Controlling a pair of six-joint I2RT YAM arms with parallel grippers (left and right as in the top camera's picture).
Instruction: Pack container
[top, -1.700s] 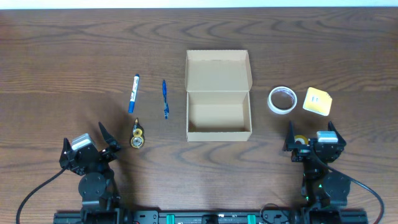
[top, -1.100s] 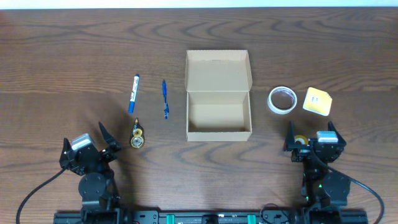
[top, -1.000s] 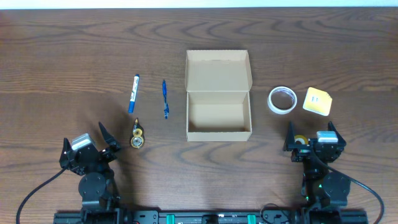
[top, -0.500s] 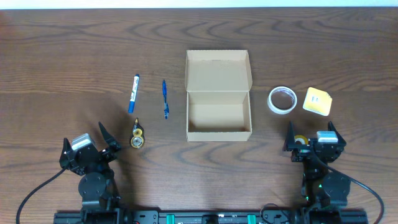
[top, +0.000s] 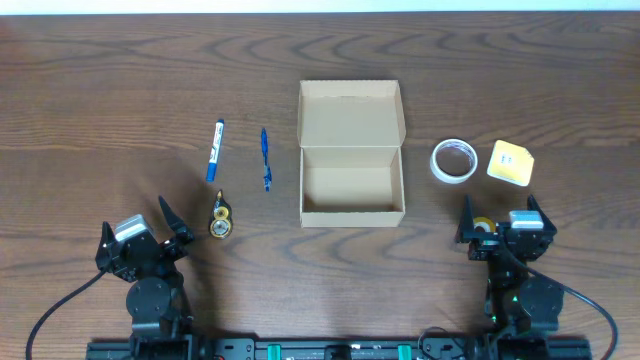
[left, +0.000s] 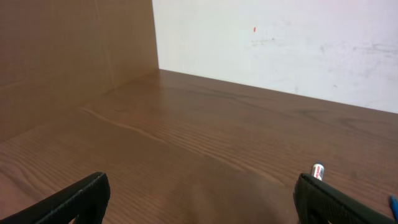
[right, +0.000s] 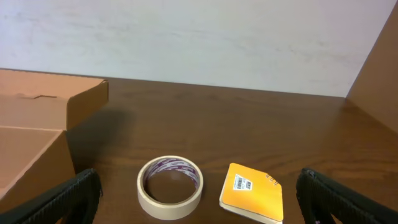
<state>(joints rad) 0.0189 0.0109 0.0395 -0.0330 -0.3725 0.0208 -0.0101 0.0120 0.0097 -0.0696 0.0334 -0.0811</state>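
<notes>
The container (top: 352, 120) is a tan cardboard box in the middle of the table, open, with its flap lid laid back toward the far side. It also fills the left of the right wrist view as the container (right: 34, 146). My left gripper (top: 138, 225) rests open near the front left, with nothing between its fingers (left: 69, 201). My right gripper (top: 500, 213) rests open near the front right, just short of a tape roll (right: 170, 185) and a yellow notepad (right: 252, 193).
Left of the box lie a blue marker (top: 215, 150), a blue pen (top: 266, 158) and a small yellow-black dispenser (top: 221, 218). The tape roll (top: 453, 160) and notepad (top: 510, 163) lie to its right. Cardboard panels (left: 62, 56) stand at the table's sides.
</notes>
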